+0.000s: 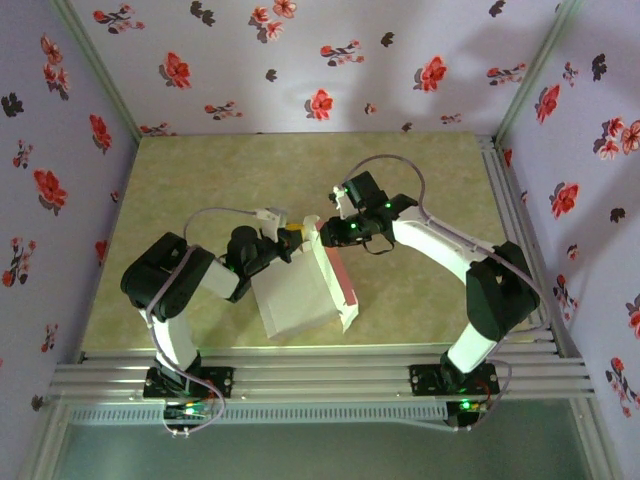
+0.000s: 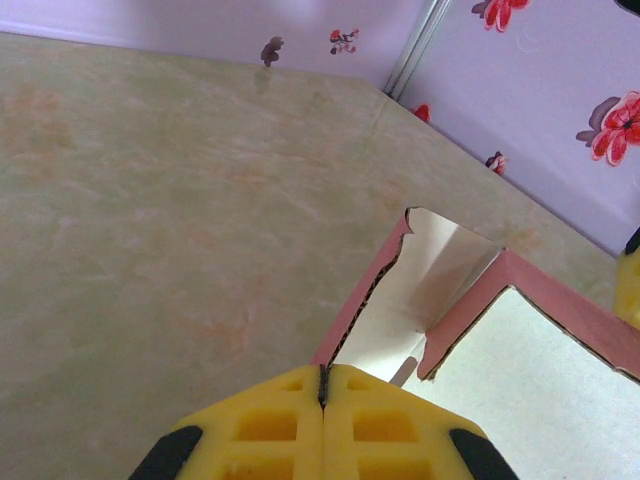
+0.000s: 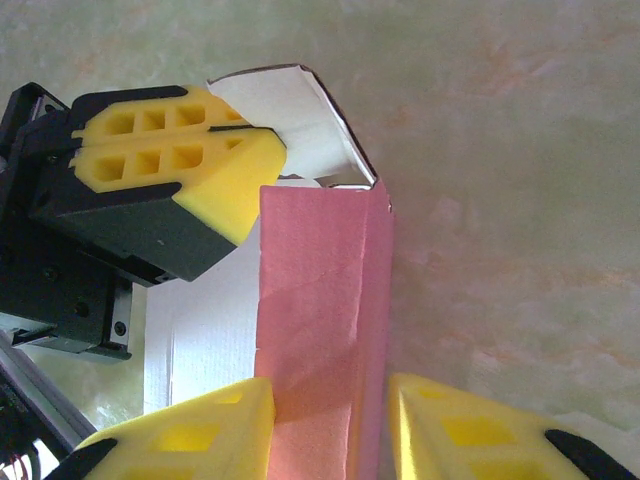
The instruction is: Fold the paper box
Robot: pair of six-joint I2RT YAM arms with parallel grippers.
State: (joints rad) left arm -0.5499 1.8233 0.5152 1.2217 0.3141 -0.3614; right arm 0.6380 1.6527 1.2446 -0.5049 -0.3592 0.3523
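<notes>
The paper box (image 1: 296,296) lies half folded mid-table, its pale face up and a salmon pink side wall (image 1: 338,272) raised along its right. My left gripper (image 1: 288,243) is shut at the box's far edge; in the left wrist view its empty jaws (image 2: 324,375) meet by the thin card of the box (image 2: 440,270). My right gripper (image 1: 322,235) comes in from the right. In its wrist view its fingers (image 3: 330,400) stand either side of the folded pink wall (image 3: 320,280), the left pad touching and a sliver of gap at the right. The left gripper (image 3: 215,130) sits just beyond.
Both grippers crowd the box's far end, almost touching. Floral walls (image 1: 320,70) close in the green mottled table (image 1: 200,190) on three sides. An aluminium rail (image 1: 320,375) runs along the near edge by the arm bases.
</notes>
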